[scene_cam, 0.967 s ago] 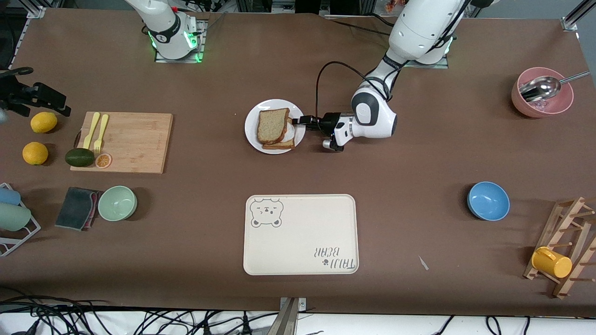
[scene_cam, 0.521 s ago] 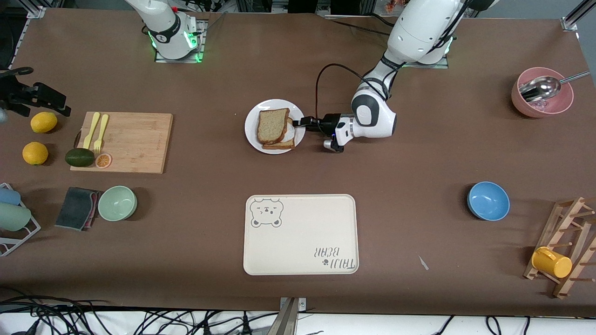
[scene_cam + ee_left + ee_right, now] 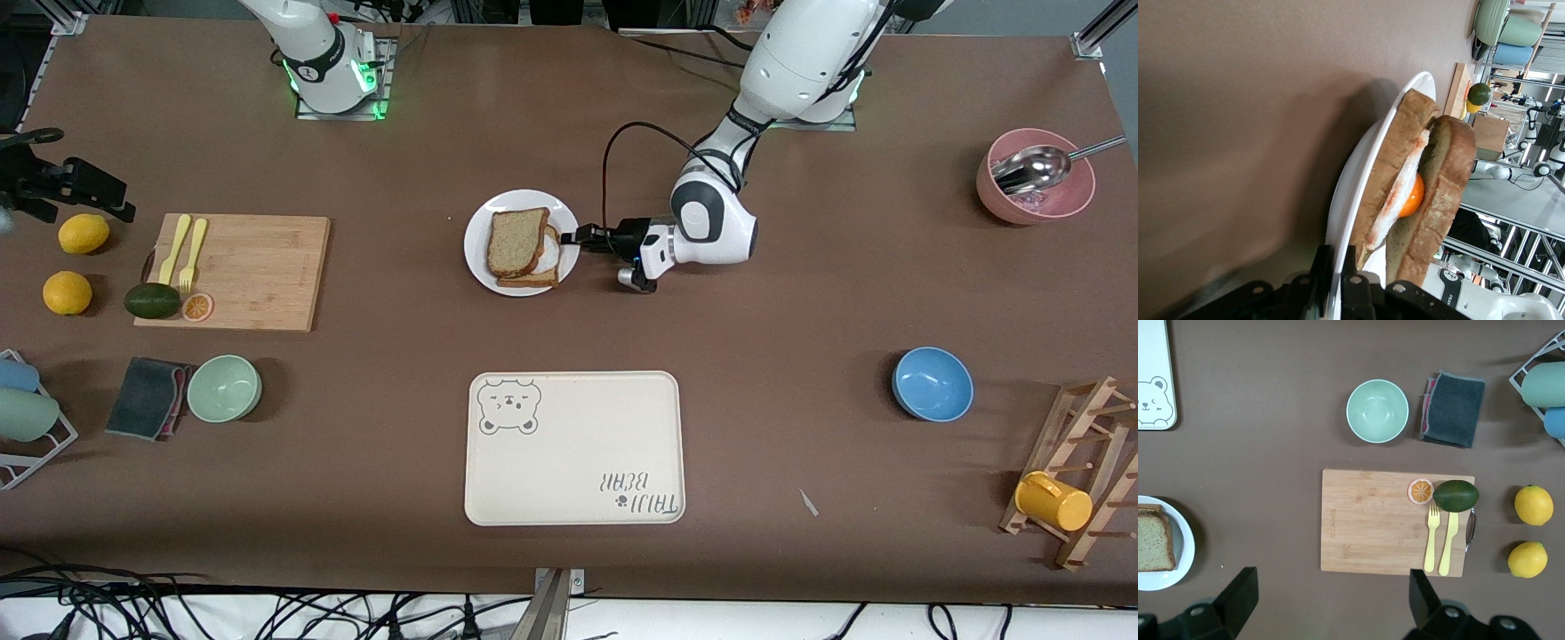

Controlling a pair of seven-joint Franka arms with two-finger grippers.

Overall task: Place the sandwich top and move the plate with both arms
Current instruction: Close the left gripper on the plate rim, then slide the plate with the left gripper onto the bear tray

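Left claw (image 3: 578, 236) clamped on plate (image 3: 477, 258) rim

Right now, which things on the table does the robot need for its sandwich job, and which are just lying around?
For the job: sandwich top lying on the egg sandwich, white plate, left gripper pinching the plate's rim, right gripper open, up over the table.

Just lying about: bear-print tray, cutting board, avocado, lemons, green bowl, blue bowl, pink bowl.

The round white plate (image 3: 480, 267) is set near the middle of the table, closer to the edge where the robots stand. The brown sandwich top (image 3: 514, 240) is laid flat on the egg sandwich, a little askew.
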